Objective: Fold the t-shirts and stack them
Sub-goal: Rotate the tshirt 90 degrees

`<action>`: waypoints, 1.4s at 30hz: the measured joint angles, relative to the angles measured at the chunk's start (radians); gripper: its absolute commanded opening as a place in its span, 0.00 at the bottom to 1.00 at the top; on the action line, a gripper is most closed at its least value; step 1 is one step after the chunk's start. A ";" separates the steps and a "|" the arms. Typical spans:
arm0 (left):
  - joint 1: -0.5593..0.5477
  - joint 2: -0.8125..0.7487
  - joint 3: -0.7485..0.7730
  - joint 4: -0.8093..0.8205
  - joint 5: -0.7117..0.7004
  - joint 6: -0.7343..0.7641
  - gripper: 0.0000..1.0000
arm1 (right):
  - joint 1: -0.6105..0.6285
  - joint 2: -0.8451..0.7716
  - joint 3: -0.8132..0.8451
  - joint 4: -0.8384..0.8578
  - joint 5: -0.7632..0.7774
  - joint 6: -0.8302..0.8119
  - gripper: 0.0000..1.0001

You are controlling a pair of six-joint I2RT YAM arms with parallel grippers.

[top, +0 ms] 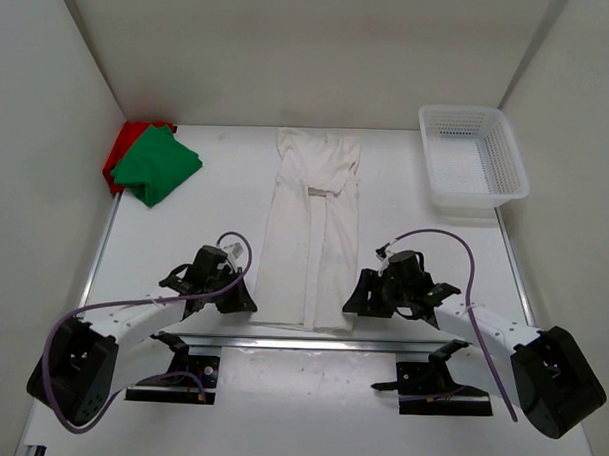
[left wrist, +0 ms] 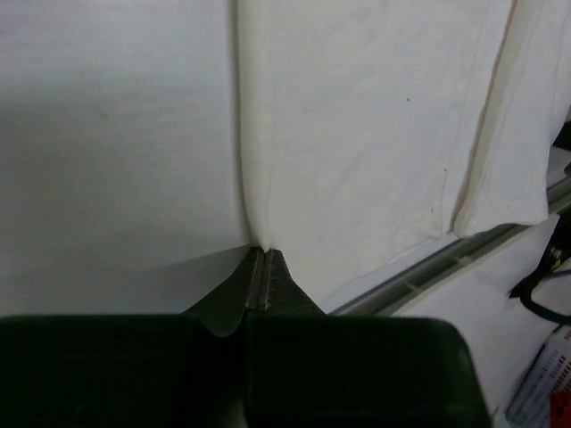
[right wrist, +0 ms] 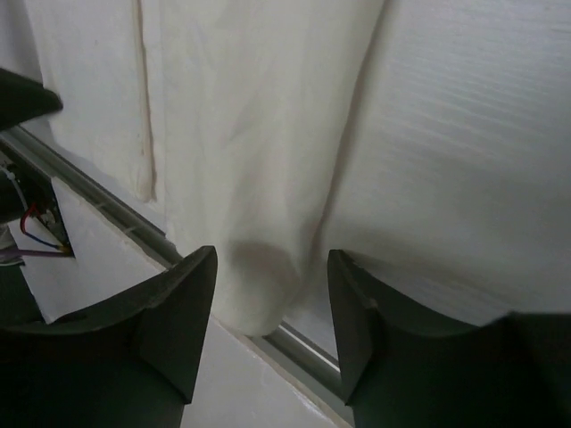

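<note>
From above, a long, folded white cloth t-shirt (top: 309,233) lies in the middle of the table. A green cloth t-shirt (top: 159,163) sits on a red cloth t-shirt (top: 117,151) in the far left corner.

Left wrist view: the left gripper (left wrist: 260,259) is pinched tight on the white t-shirt's edge.

Right wrist view: the right gripper (right wrist: 272,267) has its fingers apart around the t-shirt's near corner.

One t-shirt (top: 309,228) lies on the table (top: 215,200) between the left gripper (top: 248,302) and right gripper (top: 351,302); two stacked t-shirts (top: 152,163) sit far left, the mesh basket (top: 472,159) far right.
</note>
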 measured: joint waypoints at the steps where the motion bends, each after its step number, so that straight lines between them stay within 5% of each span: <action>1: -0.010 -0.027 -0.011 -0.017 0.003 -0.005 0.05 | 0.003 -0.016 -0.015 0.009 0.000 0.014 0.50; 4: -0.045 -0.090 -0.034 -0.053 0.021 -0.023 0.34 | 0.008 -0.082 -0.055 0.003 0.009 0.046 0.49; 9: -0.069 -0.147 -0.035 -0.088 0.061 -0.052 0.69 | -0.019 -0.140 -0.092 -0.019 -0.025 0.057 0.48; 11: -0.059 -0.140 0.010 -0.132 0.058 -0.037 0.75 | -0.020 -0.140 -0.090 -0.030 -0.033 0.048 0.48; 15: 0.017 -0.066 0.192 -0.137 0.016 -0.004 0.55 | -0.025 -0.097 -0.067 -0.042 -0.049 0.009 0.39; 19: 0.142 0.063 0.319 0.015 -0.015 -0.050 0.50 | -0.025 -0.048 -0.056 -0.037 -0.068 -0.027 0.17; 25: 0.193 0.512 0.649 0.160 -0.104 -0.078 0.52 | -0.037 -0.015 -0.043 -0.039 -0.116 -0.069 0.42; 32: 0.255 1.019 1.166 0.177 -0.168 -0.096 0.55 | -0.075 -0.013 -0.034 -0.045 -0.150 -0.107 0.41; 38: 0.232 1.515 1.984 0.034 -0.229 -0.051 0.52 | -0.104 0.010 -0.020 -0.053 -0.157 -0.119 0.39; 42: 0.222 1.597 2.065 -0.004 -0.254 -0.074 0.51 | -0.120 0.010 -0.016 -0.059 -0.155 -0.119 0.43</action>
